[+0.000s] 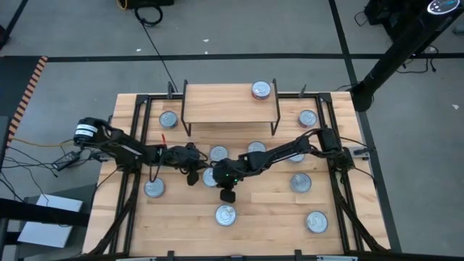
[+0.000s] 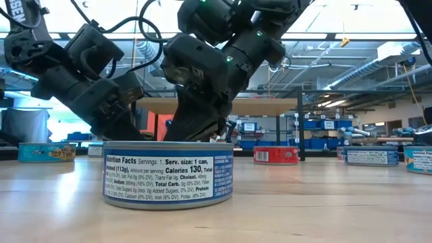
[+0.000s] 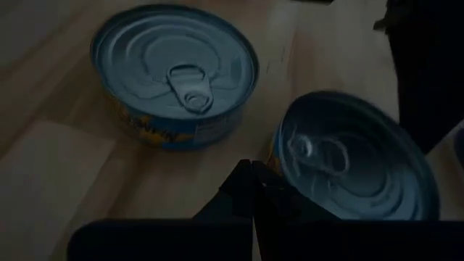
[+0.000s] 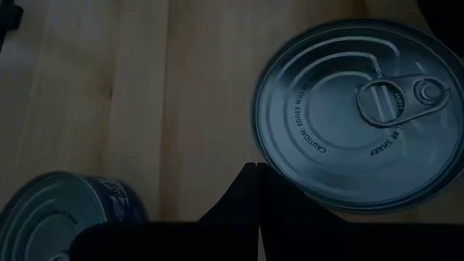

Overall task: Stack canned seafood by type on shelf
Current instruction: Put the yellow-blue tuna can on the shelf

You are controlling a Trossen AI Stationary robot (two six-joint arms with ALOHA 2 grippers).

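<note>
Canned seafood tins sit scattered all over the wooden table (image 1: 275, 214); just one red-labelled can (image 1: 261, 90) is up on the shelf (image 1: 217, 105); left gripper (image 3: 252, 168) is pinched shut with nothing in it, right beside a tin (image 3: 355, 156) mid-table; right gripper (image 4: 257, 168) is closed and empty too, next to another tin (image 4: 355, 116).

We see squat round tins (image 4: 362, 109) with shiny ribbed metal tops and glossy paper labels on a smooth, pale matt wooden worktop (image 1: 268, 210).
</note>
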